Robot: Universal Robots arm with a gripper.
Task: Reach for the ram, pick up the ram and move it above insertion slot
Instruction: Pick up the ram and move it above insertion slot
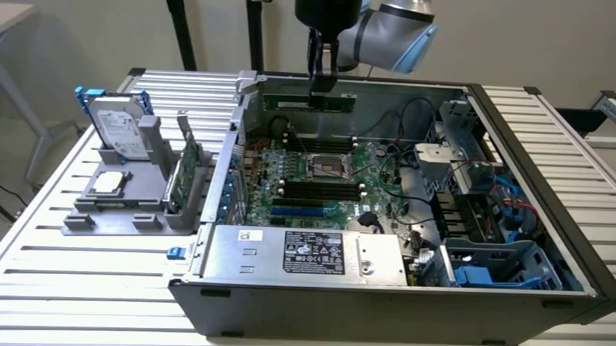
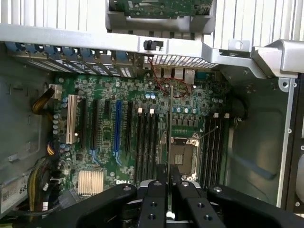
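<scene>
Gripper (image 1: 322, 85) closed on the ram (image 1: 310, 101), holding it edge-on above the open computer case (image 1: 539, 187), over the motherboard (image 2: 156, 95) and its black slots (image 2: 147, 142)

I see the ram (image 1: 310, 101) as a slim green stick with a pale label, lifted level above the open case near its far wall; in the wrist view it (image 2: 170, 128) runs edge-on over the motherboard, parallel to the black slots (image 2: 147, 142).
</scene>
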